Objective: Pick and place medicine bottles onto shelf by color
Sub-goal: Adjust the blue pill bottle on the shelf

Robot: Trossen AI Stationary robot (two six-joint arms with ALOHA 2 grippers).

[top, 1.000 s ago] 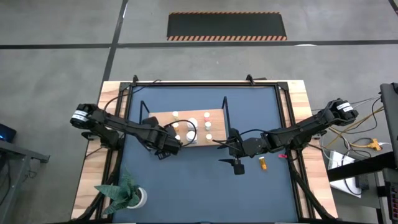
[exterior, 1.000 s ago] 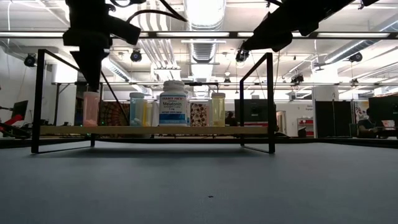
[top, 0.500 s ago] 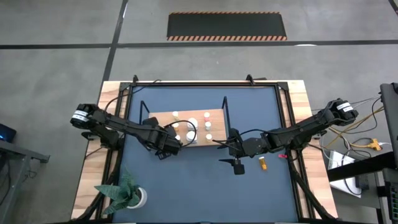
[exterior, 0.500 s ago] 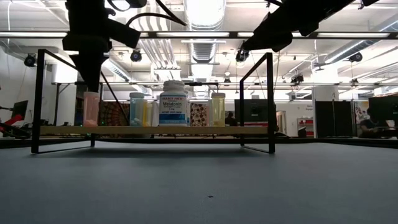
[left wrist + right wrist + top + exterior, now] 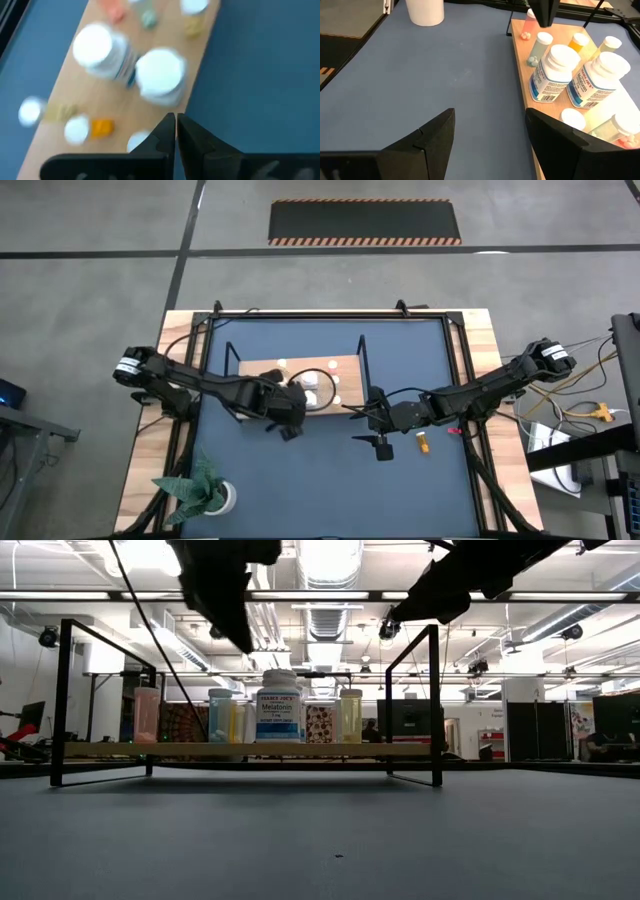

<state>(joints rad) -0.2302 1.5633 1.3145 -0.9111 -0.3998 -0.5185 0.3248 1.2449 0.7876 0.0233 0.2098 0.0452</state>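
Observation:
The wooden shelf (image 5: 262, 370) stands at the table's middle. On it stand two large white medicine bottles (image 5: 160, 70) and several small ones with white tops and pink (image 5: 147, 715), yellow (image 5: 240, 720), orange (image 5: 579, 42) and blue-green bodies. One orange bottle (image 5: 423, 442) lies on the blue table to the right of the shelf. My left gripper (image 5: 175, 131) hovers shut above the shelf's near edge (image 5: 300, 410), close to the large bottles, holding nothing. My right gripper (image 5: 490, 135) waits open to the right of the shelf (image 5: 370, 425), above the table.
A white pot with a green plant (image 5: 205, 492) stands at the table's near left corner. The shelf's black frame ends (image 5: 435, 700) rise on both of its short sides. Open blue tabletop (image 5: 330, 490) lies in front of the shelf.
My left gripper has risen from beside the pink bottle at the shelf's left end and swung toward the table's right, tipping from pointing straight down to a slant. It has stayed shut. The bottles have kept their places.

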